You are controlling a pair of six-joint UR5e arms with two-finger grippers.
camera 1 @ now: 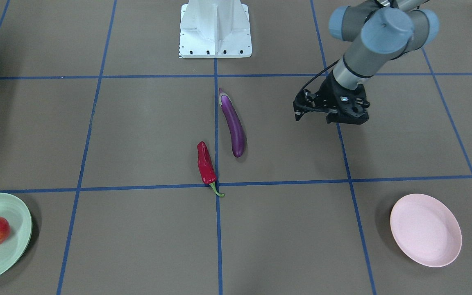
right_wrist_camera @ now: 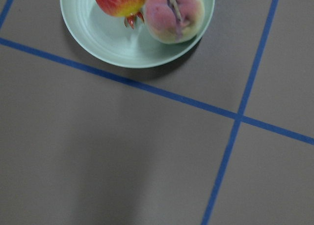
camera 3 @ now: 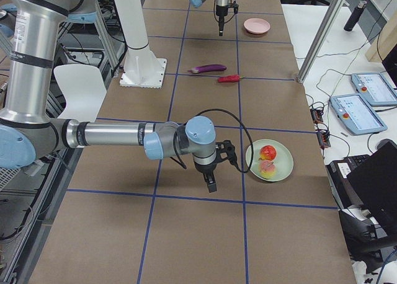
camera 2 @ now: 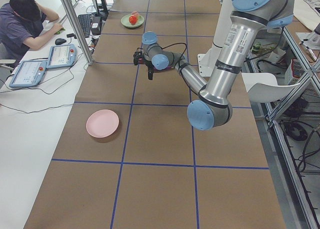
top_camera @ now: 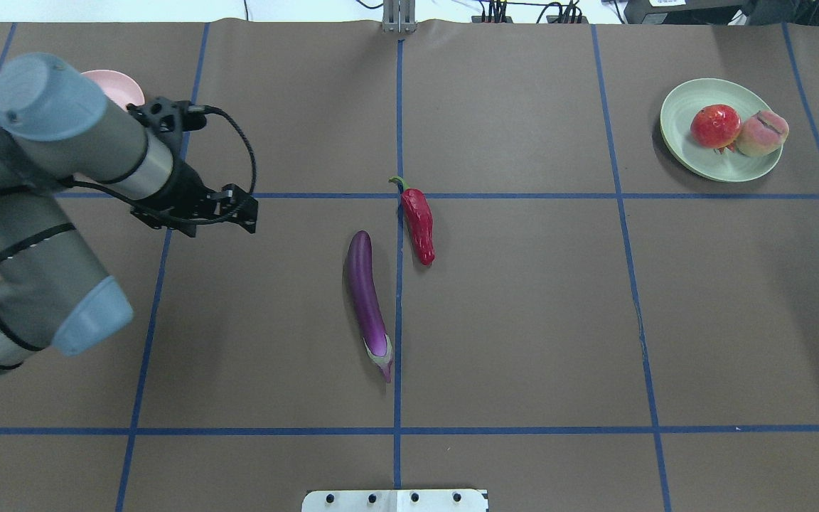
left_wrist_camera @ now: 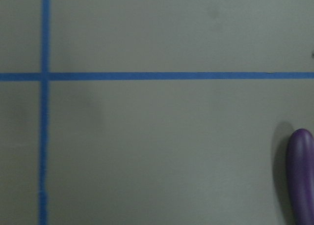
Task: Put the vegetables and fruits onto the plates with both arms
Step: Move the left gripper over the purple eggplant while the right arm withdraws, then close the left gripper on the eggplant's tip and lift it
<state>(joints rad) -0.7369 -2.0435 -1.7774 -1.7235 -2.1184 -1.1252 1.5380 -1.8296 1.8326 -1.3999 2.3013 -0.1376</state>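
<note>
eggplant [top_camera: 367, 299] mid-surface, just left of chili [top_camera: 420, 226] in overhead view, apart | likely light, firm, glossy-slick, prone to roll: grip across mid-body, not tapered cap | left tool [top_camera: 247, 220] hovers well left, empty, spread wide | right tool [camera 3: 212, 186] near green plate [top_camera: 687, 151], cannot tell

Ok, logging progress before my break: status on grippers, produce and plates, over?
Left gripper raised, short of eggplant, jaws open. Right gripper near green plate, unclear. Red fruit, peach plated; eggplant, chili unplaced; pink plate bare. Nothing blocking.
</note>
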